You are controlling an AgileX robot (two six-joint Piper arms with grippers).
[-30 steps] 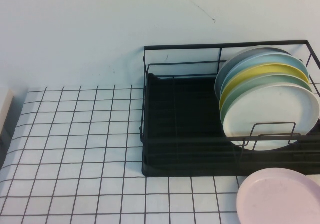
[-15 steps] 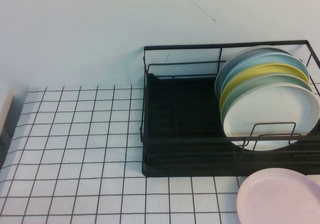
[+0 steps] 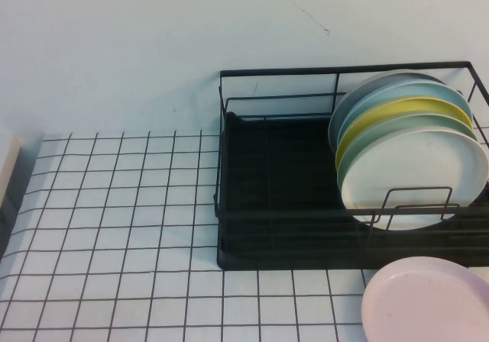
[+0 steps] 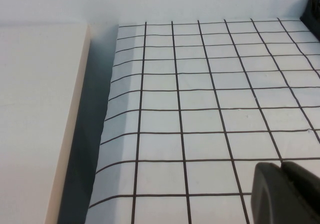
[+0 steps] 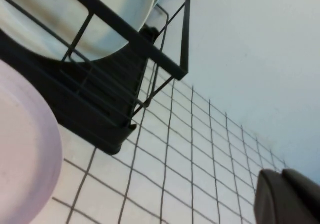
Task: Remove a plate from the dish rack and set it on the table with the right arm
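Observation:
The pale pink plate (image 3: 428, 302) lies flat on the grid-cloth table (image 3: 114, 227), just in front of the black wire dish rack (image 3: 275, 204). The right wrist view shows the same plate (image 5: 22, 159) beside the rack (image 5: 115, 84). My right gripper (image 5: 281, 173) is shut and empty, off to the side of the plate and apart from it. My left gripper (image 4: 280, 165) is also shut with nothing in it, hovering over bare cloth near the table's left edge. Neither arm shows in the high view.
Several plates stand upright at the rack's right end: a white one (image 3: 416, 174) in front, then green, yellow (image 3: 401, 113), blue and grey behind. A cream board (image 4: 35, 114) lies beyond the cloth's left edge. A pale wall rises behind the table.

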